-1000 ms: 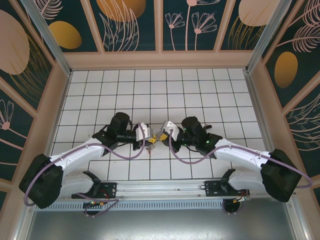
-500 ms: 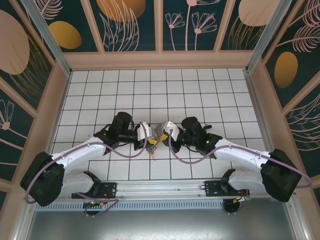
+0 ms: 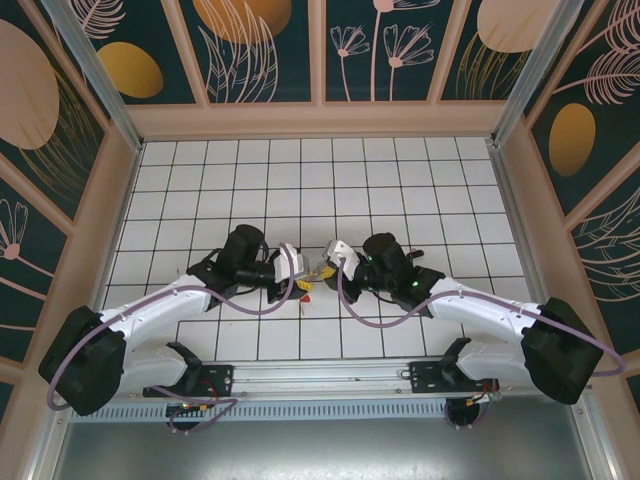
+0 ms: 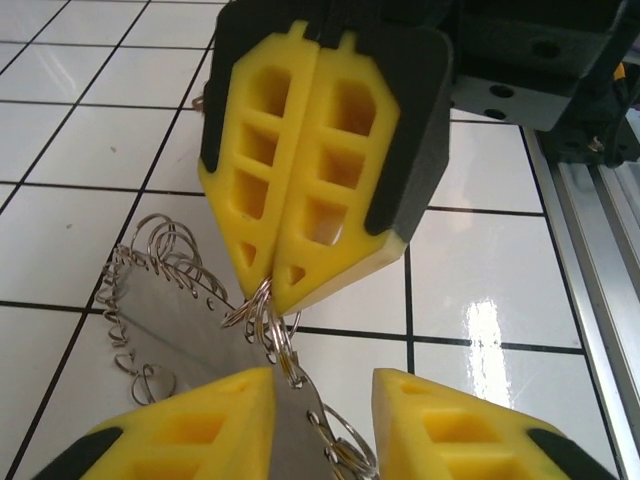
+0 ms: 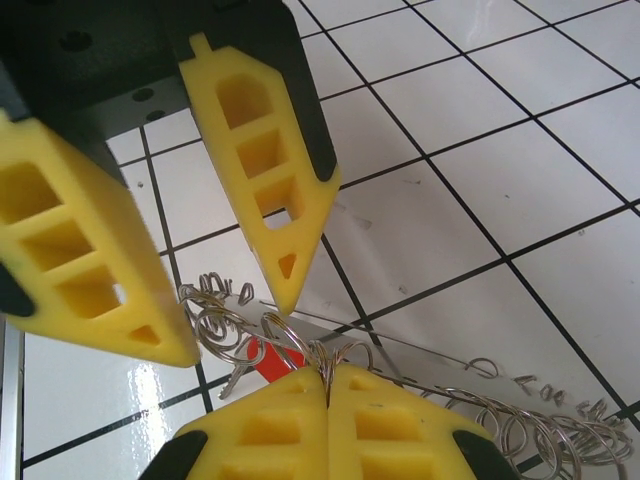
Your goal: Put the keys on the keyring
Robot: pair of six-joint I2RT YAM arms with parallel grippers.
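At the near edge of the desk (image 3: 400,180) a metal rail (image 3: 330,375) carries both arm bases, and purple cables (image 3: 240,308) loop along each white arm; the arms reach inward and meet near the middle of the desk's near half, tips almost touching; the left gripper (image 3: 300,276) stands partly open, its yellow fingers (image 4: 190,425) clearly apart in its own wrist view, with a flat silvery piece (image 4: 200,335) running up between them close against one finger, and I cannot tell whether it is clamped or merely hanging there; the right gripper (image 3: 321,270) is fully closed, its two yellow fingers (image 5: 390,430) pressed flat together and pinching a silvery wire loop of the keyring (image 5: 292,338) right at their tips; the keyring's coils spread over the white tiles on either side of that pinch, a thin straight run of wire trailing off above the desk; of the keys, the red-headed key (image 5: 262,362) hangs in the air just beside the closed tips, under the loops, and shows from above as a small red spot (image 3: 305,292) just nearer than the two grippers; the other keys I cannot make out among the coils; beyond lie bare white tiles, then the wooden-framed wall panels (image 3: 260,50) with leaf patterns.
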